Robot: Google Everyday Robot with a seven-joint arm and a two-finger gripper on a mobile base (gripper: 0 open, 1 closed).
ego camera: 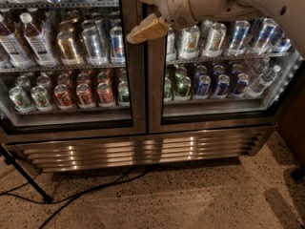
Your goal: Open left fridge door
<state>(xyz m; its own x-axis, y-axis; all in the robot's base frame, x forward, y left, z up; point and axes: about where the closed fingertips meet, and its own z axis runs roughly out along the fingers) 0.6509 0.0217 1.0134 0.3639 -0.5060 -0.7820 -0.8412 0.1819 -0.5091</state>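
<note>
Camera view looks down on a speckled, terrazzo-like floor (190,194) in a dim room, where a black cable (90,191) trails past one dark stand leg (26,180). A drinks fridge rises from the floor on one louvred steel grille (143,151), and it has two glass doors. The left fridge door (66,66) sits flush with its twin, the right door (224,66) – both shut. Behind the left pane are three shelf levels of cans, with two labelled bottles (35,39) on the middle one. One gripper (134,15) hangs before the centre frame, at the left door's right edge – its two tan fingers (147,29) spread apart, holding nothing.
</note>
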